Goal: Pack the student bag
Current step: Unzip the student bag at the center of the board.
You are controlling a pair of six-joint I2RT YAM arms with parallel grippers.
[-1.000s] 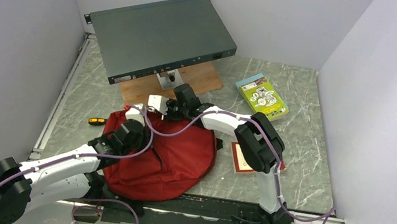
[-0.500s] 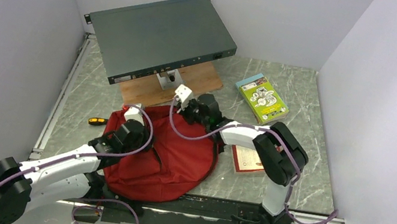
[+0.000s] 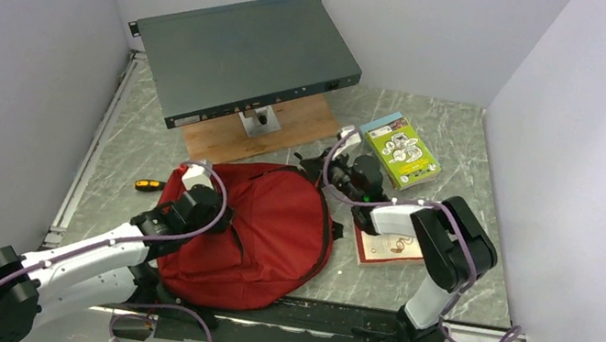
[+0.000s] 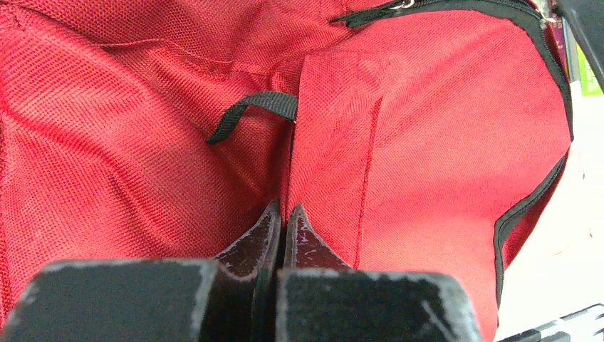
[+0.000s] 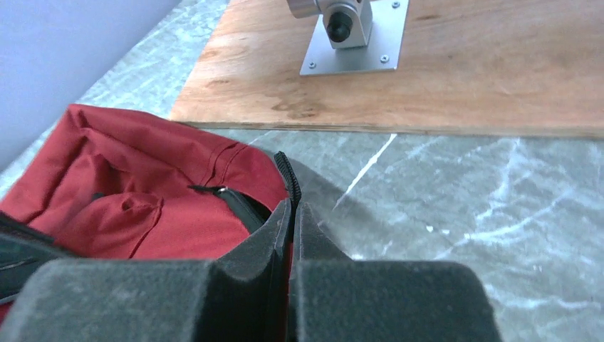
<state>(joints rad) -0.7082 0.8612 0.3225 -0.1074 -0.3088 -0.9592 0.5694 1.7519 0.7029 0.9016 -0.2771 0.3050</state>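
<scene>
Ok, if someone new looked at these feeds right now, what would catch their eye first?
The dark red student bag lying centre-front, with the left gripper pinching its fabric on the left side and the right gripper holding a thin black strap end by its back right corner. Behind it, a flat dark-grey rack unit sits tilted on a mount over a wooden board. A green book lies far right.

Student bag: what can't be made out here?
- Inside of the student bag: no view looks in; contents unknown.
- Red-and-white book: top view, right arm covers its upper edge; title too small.
- Left gripper: left wrist view, shut fingertips hide whether fabric is pinched.
</scene>
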